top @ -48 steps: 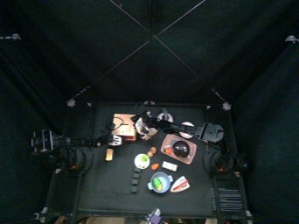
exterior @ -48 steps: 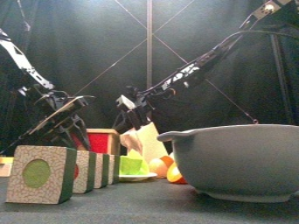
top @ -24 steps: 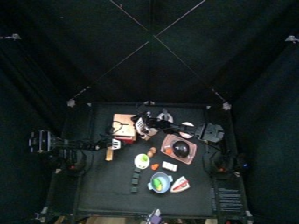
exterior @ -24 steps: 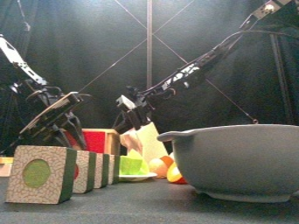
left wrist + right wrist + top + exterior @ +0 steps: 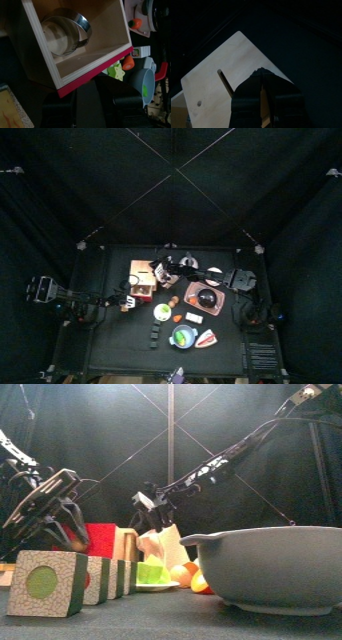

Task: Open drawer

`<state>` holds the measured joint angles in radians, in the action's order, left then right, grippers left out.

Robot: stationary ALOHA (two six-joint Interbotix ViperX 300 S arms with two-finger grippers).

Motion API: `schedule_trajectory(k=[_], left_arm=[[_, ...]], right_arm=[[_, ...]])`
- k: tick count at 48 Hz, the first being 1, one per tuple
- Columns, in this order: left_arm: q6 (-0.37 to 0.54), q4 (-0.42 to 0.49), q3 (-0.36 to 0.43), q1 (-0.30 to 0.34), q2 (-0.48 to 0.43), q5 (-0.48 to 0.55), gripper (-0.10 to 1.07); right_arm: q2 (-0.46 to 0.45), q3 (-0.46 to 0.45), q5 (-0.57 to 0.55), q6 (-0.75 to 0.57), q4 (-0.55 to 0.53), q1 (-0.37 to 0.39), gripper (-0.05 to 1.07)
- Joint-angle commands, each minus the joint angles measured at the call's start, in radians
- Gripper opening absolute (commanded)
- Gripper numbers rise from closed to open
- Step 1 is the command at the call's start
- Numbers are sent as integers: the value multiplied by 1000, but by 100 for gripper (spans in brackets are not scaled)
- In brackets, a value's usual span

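The drawer was open

We had the drawer (image 5: 80, 55) pulled out, a metal bowl (image 5: 63, 34) inside. Our left tool (image 5: 90, 107) gripped its red front; right tool (image 5: 264, 107) pinched shut.

Pale bare wood inside the drawer (image 5: 100, 42), red along its front edge. Shiny silver on the bowl (image 5: 63, 34) within. Grey for the big bowl (image 5: 267, 567) in front. Cream blocks (image 5: 54, 582) with a green disc on the near face. Black tabletop (image 5: 134, 333) and curtains (image 5: 54, 188).
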<state>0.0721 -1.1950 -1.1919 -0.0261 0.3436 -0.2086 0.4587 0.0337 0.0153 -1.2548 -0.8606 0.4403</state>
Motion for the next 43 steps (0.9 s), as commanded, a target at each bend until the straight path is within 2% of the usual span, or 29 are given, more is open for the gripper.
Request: schedule_trajectory(k=[1, 6, 11, 16, 21, 28, 37, 43], left_arm=[[-3, -2, 3, -12, 9, 6, 52], [-5, 2, 3, -12, 9, 6, 62], [-5, 5, 2, -12, 9, 9, 84], [-6, 25, 5, -21, 17, 15, 96], [-6, 55, -5, -29, 77, 32, 96], [-6, 149, -41, -35, 209, 32, 96], [-8, 362, -127, -25, 367, -2, 96], [-9, 472, -152, -15, 390, -17, 96]], right_arm=[[-28, -5, -3, 2, 2, 3, 4], [-28, -5, -5, 2, 2, 3, 4], [-28, -5, -6, 2, 2, 2, 4], [-31, -6, -6, 2, 2, -6, 4], [-32, -6, -21, 2, 2, -9, 4], [-55, -17, -35, 2, 0, -20, 4], [-103, -32, -38, 3, -3, -37, 4], [-115, -38, -38, 2, 2, -51, 4]])
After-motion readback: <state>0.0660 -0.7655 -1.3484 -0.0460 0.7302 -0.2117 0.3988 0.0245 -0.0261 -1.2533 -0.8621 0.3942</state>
